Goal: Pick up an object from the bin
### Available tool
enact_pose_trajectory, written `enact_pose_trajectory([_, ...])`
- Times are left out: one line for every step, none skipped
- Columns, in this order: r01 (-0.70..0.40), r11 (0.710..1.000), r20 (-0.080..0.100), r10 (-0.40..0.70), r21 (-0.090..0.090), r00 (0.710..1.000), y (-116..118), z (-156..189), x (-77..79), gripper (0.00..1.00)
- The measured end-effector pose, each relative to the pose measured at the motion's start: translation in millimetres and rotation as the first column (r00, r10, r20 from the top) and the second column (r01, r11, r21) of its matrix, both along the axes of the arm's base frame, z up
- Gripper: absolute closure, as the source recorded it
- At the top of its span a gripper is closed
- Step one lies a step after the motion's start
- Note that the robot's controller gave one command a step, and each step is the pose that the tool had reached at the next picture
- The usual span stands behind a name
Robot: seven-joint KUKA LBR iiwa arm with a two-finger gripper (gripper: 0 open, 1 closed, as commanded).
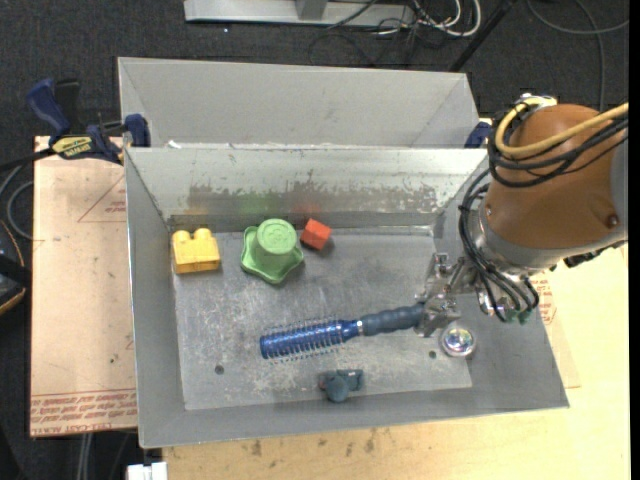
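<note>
Grey sheet metal forms the bin [300,173], its scuffed floor mostly bare with a few loose things spread well apart. From the right of the frame comes the arm [550,188], its orange-covered wrist hanging over the bin's right-hand side. The gripper [438,314] sits low at the right end of the blue hairbrush [325,335]. The brush lies slantwise across the lower middle of the floor, bristles to the left and handle to the right. Whether the gripper is clenched or released there cannot be told, nor whether it touches the handle or stands just beside it. Along the back of the floor lie a green fluted cup [272,251], a yellow toy brick [195,251] to its left and a small red cube [316,234] to its right. A small blue-grey lump [342,384] lies near the front wall, and a shiny silver disc [458,343] lies just below the gripper. If the brush is the pick, the grip would best close squarely across the handle. It looks to fall at the handle's far end, so the bristle head will likely droop. A straight, level lift should also keep it clear of the silver disc and the right-hand wall.
</note>
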State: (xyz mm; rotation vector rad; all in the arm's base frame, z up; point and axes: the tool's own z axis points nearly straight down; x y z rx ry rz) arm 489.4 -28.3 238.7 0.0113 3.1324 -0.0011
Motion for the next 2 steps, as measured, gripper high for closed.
enact_pose_trajectory([-0.214, 0.977, -0.008, 0.214, 0.003, 0.977, -69.0, -162.1, 33.0, 1.0])
enact_pose_trajectory([-0.221, 0.975, 0.001, 0.221, -0.003, 0.975, -59.8, -32.8, 51.1, 1.0])
